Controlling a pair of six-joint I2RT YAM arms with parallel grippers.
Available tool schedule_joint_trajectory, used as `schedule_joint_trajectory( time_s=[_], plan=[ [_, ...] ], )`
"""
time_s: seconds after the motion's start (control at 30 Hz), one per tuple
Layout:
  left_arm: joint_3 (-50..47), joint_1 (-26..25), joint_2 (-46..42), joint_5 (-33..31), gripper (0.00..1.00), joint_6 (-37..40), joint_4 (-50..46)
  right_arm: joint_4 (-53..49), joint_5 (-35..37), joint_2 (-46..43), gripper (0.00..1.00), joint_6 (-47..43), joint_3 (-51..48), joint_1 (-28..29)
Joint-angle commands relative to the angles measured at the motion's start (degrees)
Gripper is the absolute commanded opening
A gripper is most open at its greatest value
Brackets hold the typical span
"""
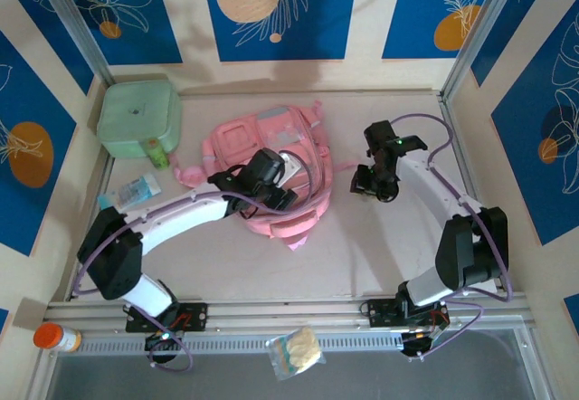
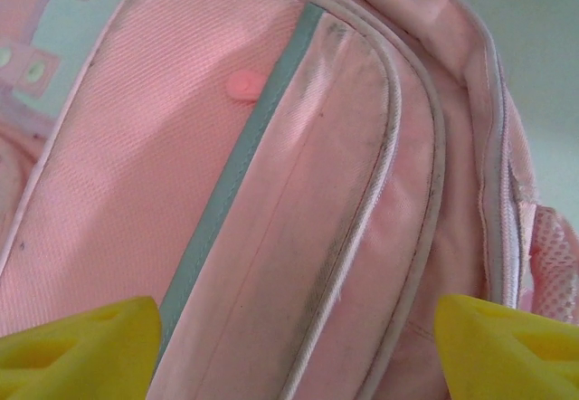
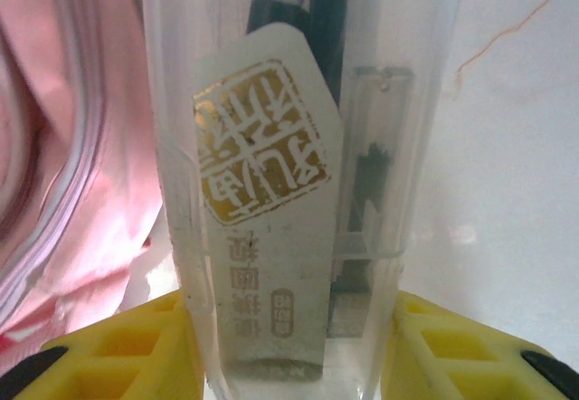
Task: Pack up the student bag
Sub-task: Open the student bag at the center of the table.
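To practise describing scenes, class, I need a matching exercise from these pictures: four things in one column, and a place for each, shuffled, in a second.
Things:
1. bag
2. green case
3. clear box
4. orange-capped bottle

Places:
A. near left corner
B. in the right gripper
C. table centre, under the left gripper
D. far left corner

Pairs: 1-C, 2-D, 3-B, 4-A
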Motion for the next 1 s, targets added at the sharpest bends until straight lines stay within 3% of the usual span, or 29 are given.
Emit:
schedule_joint_trajectory(
  time_s=[0.0, 0.2, 0.5, 0.67, 0.73, 0.87, 0.97],
  plan=[
    [2.73, 0.33, 2.31, 1.91, 0.78, 7.84, -1.05, -3.98, -1.0, -2.24, 0.45, 1.52, -0.33, 2.55],
    [3.23, 1.04, 5.65, -2.91, 0.74, 11.2, -0.77, -4.29, -0.9, -2.63, 0.44, 2.53, -0.37, 5.39],
    [4.64, 4.57, 6.57, -1.19, 0.64, 11.18, -0.74, -3.68, -0.99, -1.82, 0.45, 2.87, -0.4, 7.61],
    [4.55, 5.91, 6.09, -0.9, 0.52, 10.88, -0.6, -3.81, -1.25, -1.77, 0.45, 3.02, -0.57, 8.09],
    [4.49, 6.02, 6.3, 2.08, 0.48, 10.47, -1.01, -3.68, -1.42, -1.86, 0.45, 3.15, -0.54, 8.36],
    [1.52, 5.48, 6.73, 4.32, 0.51, 11.95, 1.84, -3.58, -1.61, -1.59, 0.45, 3.18, -0.31, 8.46],
    [0.0, 5.17, 7.23, 5.38, 0.61, 12.55, 3.73, -3.63, -1.23, -1.55, 0.45, 3.19, -0.27, 8.53]
  ],
)
